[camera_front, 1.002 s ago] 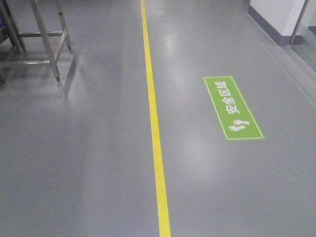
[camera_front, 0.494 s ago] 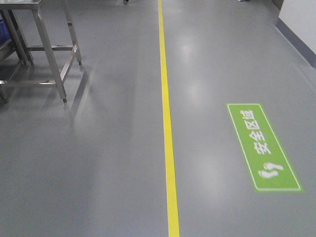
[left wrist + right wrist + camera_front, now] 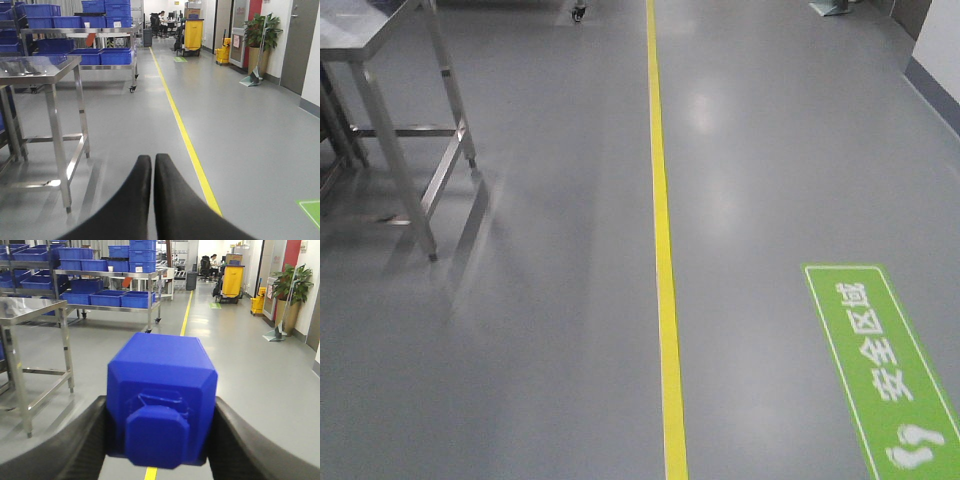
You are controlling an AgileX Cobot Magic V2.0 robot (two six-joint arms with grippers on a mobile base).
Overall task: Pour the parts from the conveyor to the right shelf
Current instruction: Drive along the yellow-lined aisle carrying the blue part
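- Across the front-facing view, a glossy grey floor (image 3: 520,350) stretches ahead with a yellow painted line (image 3: 665,280) down its middle. A green floor sign with white characters and footprints (image 3: 885,370) lies right of the line. A bare stainless steel table (image 3: 390,120) stands at the left edge.
- From the left wrist, the left gripper (image 3: 152,159) has its two black fingers (image 3: 135,200) pressed together tip to tip, with nothing between them. It hangs over the grey floor just left of the yellow painted line, and the stainless steel table is near on its left. Far ahead stands a stainless steel rack with deep-blue plastic bins (image 3: 82,35).
- From the right wrist, the right gripper (image 3: 161,407) clamps a bright blue plastic block with bevelled edges (image 3: 160,370) between its black fingers (image 3: 80,440), one against each side face. The block fills the gap, with its square knob turned toward the camera. The stainless steel rack with deep-blue plastic bins lies well ahead on the left, far from the held block.
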